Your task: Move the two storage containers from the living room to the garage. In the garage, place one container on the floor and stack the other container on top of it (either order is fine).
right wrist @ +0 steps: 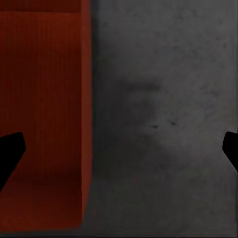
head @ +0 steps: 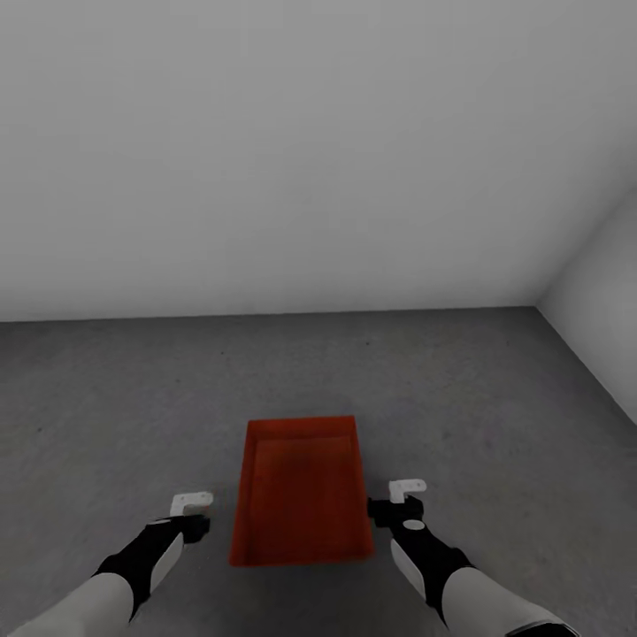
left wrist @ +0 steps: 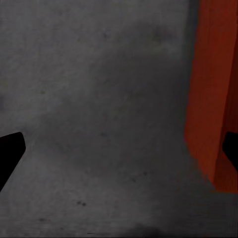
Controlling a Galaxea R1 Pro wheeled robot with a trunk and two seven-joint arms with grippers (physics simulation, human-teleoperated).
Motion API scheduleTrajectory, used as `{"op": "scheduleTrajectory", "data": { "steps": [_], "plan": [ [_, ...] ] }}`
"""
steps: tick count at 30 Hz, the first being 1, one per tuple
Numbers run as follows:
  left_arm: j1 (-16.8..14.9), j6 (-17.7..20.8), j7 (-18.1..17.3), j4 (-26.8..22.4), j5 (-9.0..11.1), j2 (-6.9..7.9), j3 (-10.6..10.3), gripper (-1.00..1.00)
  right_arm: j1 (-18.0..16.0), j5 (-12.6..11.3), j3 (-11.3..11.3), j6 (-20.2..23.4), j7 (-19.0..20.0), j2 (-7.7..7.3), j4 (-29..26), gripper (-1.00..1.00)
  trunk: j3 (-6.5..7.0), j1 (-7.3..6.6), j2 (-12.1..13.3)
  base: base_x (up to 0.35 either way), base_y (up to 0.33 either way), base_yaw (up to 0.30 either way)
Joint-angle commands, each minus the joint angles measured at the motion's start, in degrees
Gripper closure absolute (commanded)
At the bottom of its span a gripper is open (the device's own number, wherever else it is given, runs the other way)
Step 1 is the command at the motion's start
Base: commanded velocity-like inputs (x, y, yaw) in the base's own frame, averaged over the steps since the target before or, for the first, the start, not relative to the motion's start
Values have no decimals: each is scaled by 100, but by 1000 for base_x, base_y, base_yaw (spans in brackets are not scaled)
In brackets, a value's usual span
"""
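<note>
Left hand [head: 191, 502]: fingers spread wide, holding nothing; it hangs low over the floor, just beside the bin's left long wall and apart from it.
Left hand, wrist view: two dark fingertips [left wrist: 10, 151] sit at opposite edges of the frame with bare concrete between them; the bin's outer wall [left wrist: 210, 94] stands near one fingertip.
Right hand [head: 407, 489]: fingers likewise spread wide and empty, just beside the bin's right long wall, no contact seen.
Right hand, wrist view: fingertips [right wrist: 10, 153] far apart; the bin wall [right wrist: 44, 114] lies on one side, concrete on the other.
Bin [head: 303, 502]: orange-red, open-topped, empty inside, standing upright between the two hands with its long axis running away from the robot.
Second bin: whether the one seen is a single bin or two nested cannot be told.
Floor [head: 495, 398]: dark grey speckled concrete; the bin rests on it.
Walls [head: 292, 150]: plain pale grey, meeting in a corner at far right.
</note>
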Motion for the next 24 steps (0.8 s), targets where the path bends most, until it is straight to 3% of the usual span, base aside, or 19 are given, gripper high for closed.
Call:
{"op": "scheduleTrajectory", "data": {
  "steps": [1,5,8,13,24],
  "plan": [
    [1,29,10,177,181,104,-7,-100,-3,-52,47,-19,-30,-3,70,-100,15,-23,40,0,0,0],
    [1,-27,-13,782,685,249,-12,-100,-3,-47,51,-11,-26,-2,214,-100,87,-111,200,0,0,0],
    [1,-421,-14,1302,995,310,-21,-100,2,-46,57,-2,-29,7,261,-100,141,-177,321,0,0,0],
    [7,-739,6,1699,1100,326,-28,-100,10,-42,57,31,-28,11,319,-100,231,-287,521,0,0,0],
    [24,-817,23,1802,1131,320,-29,-100,19,-45,57,33,-32,10,698,-100,428,-528,963,0,0,0]
  ]
}}
